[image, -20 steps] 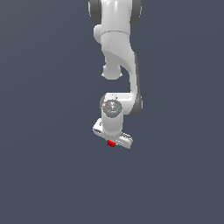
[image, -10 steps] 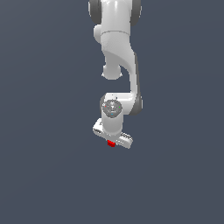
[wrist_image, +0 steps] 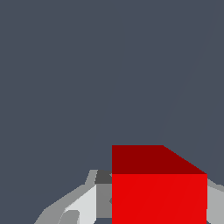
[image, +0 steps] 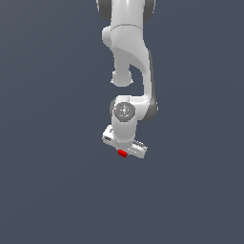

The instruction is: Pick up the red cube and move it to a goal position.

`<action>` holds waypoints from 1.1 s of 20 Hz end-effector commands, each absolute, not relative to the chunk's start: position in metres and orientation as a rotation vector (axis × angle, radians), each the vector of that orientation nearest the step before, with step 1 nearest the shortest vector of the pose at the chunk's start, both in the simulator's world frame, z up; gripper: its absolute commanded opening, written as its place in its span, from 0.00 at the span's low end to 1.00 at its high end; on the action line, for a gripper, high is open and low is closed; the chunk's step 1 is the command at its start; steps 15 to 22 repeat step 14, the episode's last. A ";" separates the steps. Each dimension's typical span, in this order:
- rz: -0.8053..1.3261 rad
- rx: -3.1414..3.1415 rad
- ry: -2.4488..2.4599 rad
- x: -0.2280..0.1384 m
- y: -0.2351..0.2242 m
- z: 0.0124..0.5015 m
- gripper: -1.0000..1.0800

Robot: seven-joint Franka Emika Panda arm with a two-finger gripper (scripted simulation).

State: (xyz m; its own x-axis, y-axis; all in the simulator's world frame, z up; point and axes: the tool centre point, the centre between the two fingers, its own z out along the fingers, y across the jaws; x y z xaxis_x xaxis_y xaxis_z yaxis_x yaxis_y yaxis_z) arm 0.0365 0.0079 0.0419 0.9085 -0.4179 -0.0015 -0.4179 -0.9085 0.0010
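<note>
I have the red cube (image: 122,153) sitting right under the white gripper (image: 125,148), and in the wrist view the cube (wrist_image: 159,192) fills the space between the grey fingers (wrist_image: 81,205) — so I read the gripper as closed on it, though the contact faces themselves are hidden. In the exterior view the cube peeks out just below the gripper body, a little toward that view's left of its middle. I see no goal marker anywhere against the plain grey ground. My judgement is that I'm in the carry step: I should hold the squeeze steady, move smoothly without jerks, and keep the wrist level — a cube this small could slip or twist if I rush.
</note>
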 end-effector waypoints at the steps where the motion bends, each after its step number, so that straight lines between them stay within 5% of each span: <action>1: 0.000 3.069 -0.671 0.034 0.012 0.056 0.00; 22: 0.000 3.069 -0.671 0.024 0.026 0.101 0.00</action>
